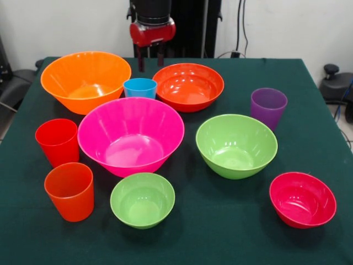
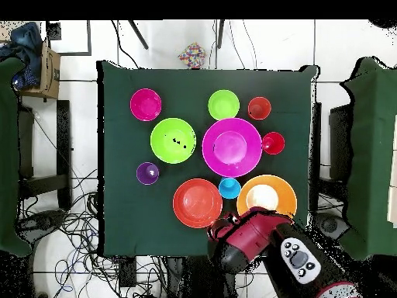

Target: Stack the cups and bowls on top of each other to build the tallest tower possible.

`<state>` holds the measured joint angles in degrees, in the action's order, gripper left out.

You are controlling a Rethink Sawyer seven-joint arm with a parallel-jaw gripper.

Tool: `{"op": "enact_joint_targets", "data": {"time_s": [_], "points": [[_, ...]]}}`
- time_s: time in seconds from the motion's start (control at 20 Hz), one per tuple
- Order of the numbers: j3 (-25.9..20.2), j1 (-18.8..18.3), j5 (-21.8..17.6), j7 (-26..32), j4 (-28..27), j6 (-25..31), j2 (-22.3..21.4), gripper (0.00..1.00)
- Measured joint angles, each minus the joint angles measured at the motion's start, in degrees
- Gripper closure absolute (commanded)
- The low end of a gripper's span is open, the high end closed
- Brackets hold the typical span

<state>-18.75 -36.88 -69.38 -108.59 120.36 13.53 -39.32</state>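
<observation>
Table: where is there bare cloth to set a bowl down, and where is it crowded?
Free: the front strip of the table between the small green bowl and crimson bowl, and the corner behind the purple cup. Crowded: the pink bowl with the blue cup, orange bowl, red cup and orange cup close around it.

Ten bowls and cups sit apart on the green table (image 2: 116, 155). The big pink bowl (image 2: 232, 147) is in the middle.
</observation>
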Motion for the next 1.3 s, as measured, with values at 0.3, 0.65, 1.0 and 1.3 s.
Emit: {"op": "enact_joint_targets", "data": {"time_s": [0.3,0.65,1.0,1.3], "points": [[0.0,-2.9,0.0,0.0,-1.3,0.0,1.3,0.00],[0.0,-3.0,0.0,0.0,-2.1,0.0,2.4,0.00],[-0.2,-3.2,0.4,0.0,-2.4,0.0,2.4,0.00],[-2.4,-5.7,4.0,0.0,-2.2,0.0,1.6,0.00]]}}
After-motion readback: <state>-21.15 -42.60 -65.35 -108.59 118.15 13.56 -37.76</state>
